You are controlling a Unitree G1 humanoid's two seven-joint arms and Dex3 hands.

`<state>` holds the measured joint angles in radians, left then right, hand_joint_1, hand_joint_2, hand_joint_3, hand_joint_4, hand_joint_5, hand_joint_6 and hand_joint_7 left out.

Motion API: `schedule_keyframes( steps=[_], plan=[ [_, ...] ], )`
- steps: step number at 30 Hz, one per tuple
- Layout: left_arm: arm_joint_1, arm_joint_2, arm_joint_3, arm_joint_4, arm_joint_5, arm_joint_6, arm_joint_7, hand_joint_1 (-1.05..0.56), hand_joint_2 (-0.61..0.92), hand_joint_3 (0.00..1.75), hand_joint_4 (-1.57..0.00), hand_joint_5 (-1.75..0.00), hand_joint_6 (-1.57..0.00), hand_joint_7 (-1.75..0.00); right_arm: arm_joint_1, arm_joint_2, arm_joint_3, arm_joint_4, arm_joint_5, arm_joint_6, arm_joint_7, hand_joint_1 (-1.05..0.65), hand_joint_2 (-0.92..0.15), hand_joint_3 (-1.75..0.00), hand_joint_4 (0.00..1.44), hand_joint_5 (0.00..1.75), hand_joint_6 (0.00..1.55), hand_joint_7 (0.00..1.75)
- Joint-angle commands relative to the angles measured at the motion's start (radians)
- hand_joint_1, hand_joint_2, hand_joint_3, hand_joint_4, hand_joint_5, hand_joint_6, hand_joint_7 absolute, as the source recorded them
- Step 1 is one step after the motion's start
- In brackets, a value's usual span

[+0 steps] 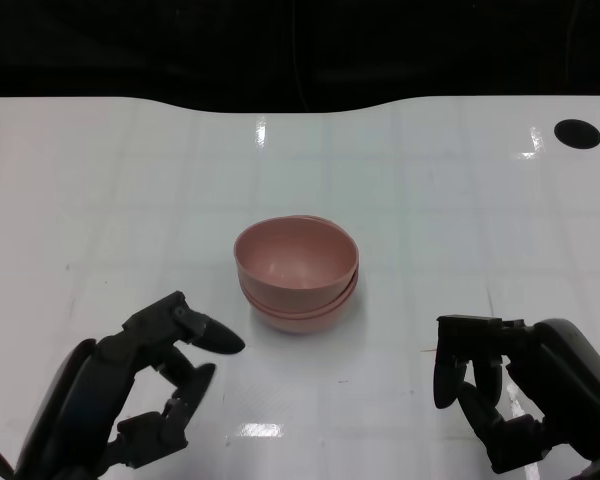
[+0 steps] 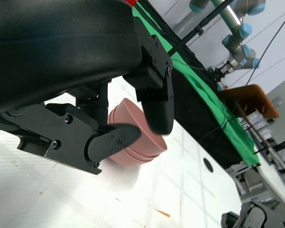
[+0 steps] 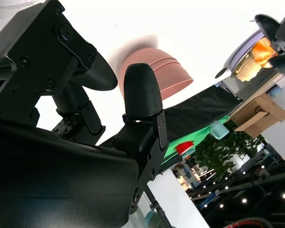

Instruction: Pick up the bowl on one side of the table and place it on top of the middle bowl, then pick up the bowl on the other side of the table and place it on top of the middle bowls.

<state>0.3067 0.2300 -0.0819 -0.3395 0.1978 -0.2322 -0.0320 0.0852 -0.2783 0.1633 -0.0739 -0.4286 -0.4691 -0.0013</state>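
In the head view, the pink bowls (image 1: 297, 273) sit nested in one stack at the middle of the white tabletop (image 1: 130, 200); layered rims show on the stack's side, the top bowl opening upward. The left robot hand (image 1: 130, 395) lies on the near side of the stack and off to its left, clear of it, fingers apart and holding nothing, one fingertip pointing toward the stack. The right robot hand (image 1: 515, 390) lies on the near side of the stack and off to its right, well apart from it, fingers loosely bent and closed with nothing between them. A dark round hole (image 1: 577, 133) lies beyond the stack near the tabletop's far right edge.

In the left wrist view, the left robot hand (image 2: 118, 118) fills the foreground, its fingers (image 2: 156, 102) parted and bare. The pink bowls (image 2: 137, 142) stand just beyond the fingertips, not touched. Behind the stack runs a green cloth (image 2: 199, 90), and farther back a robot arm with blue joints (image 2: 237, 33).

In the right wrist view, the right robot hand (image 3: 95, 95) has its fingers (image 3: 142, 90) closed and grasps nothing. The pink bowls (image 3: 156, 76) show past the fingertips, apart from them, on the white tabletop (image 3: 147, 19).
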Motion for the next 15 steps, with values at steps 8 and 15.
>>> schedule_keyframes(
  steps=[8,15],
  plan=[
    [-0.009,-0.036,0.031,0.091,-0.053,-0.028,-0.009,-0.05,0.31,1.46,-0.94,-1.62,-0.87,-1.39,0.006,-0.011,-0.009,0.006,0.010,-0.005,0.004,-0.09,-0.16,-1.62,0.94,1.75,0.81,1.53],
    [-0.024,-0.038,0.030,0.120,-0.028,-0.023,-0.002,-0.09,0.32,1.49,-0.90,-1.74,-0.82,-1.55,0.003,-0.018,-0.015,0.018,0.016,-0.005,0.009,-0.08,-0.17,-1.61,0.94,1.75,0.82,1.47]
  ],
)
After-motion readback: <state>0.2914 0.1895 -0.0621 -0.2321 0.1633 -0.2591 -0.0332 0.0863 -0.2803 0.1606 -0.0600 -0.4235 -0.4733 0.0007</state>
